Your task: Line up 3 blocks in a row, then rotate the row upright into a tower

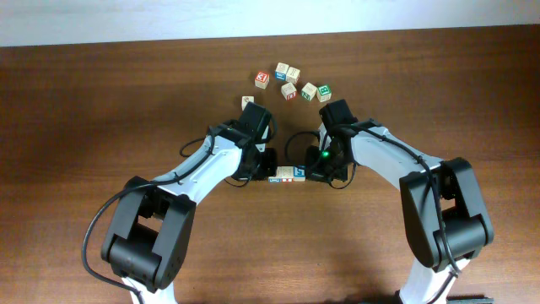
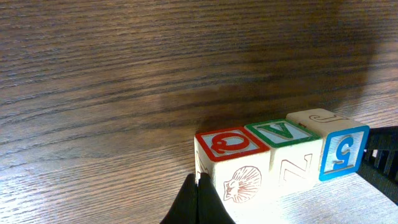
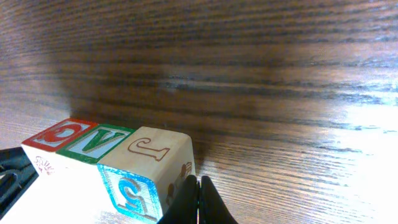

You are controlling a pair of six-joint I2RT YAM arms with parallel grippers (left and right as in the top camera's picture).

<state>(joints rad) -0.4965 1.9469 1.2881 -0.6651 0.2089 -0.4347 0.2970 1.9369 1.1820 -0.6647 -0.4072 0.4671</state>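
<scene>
The row of three blocks [image 1: 287, 175] lies on the worktop [image 1: 76, 101] between the two arms, near the middle. The cubes sit face to face in a straight line. From the left arm's side they run: the red Q block [image 2: 231, 144], the green V block [image 2: 283, 132], and the blue 5 block [image 2: 342, 152], which has a J on its far side face.

The left gripper [image 2: 198, 202] is fully closed with its fingertips pressed together. It grasps nothing, and its tip touches the lower corner of the red Q block's outer end. The right gripper [image 3: 199, 199] is likewise closed and empty, its tip against the outer end of the blue 5 block. The row is therefore flanked at both ends, while its two long sides are open.

Beyond the row, toward the far edge of the worktop, there is a scatter of loose blocks [image 1: 291, 82]. A single block [image 1: 247, 101] sits just beside the left arm's wrist. Bare wood stretches wide to either side of the arms. There is also bare wood on the near side of the row, between the arm bases. The worktop's far edge meets a pale strip well past the loose blocks.
</scene>
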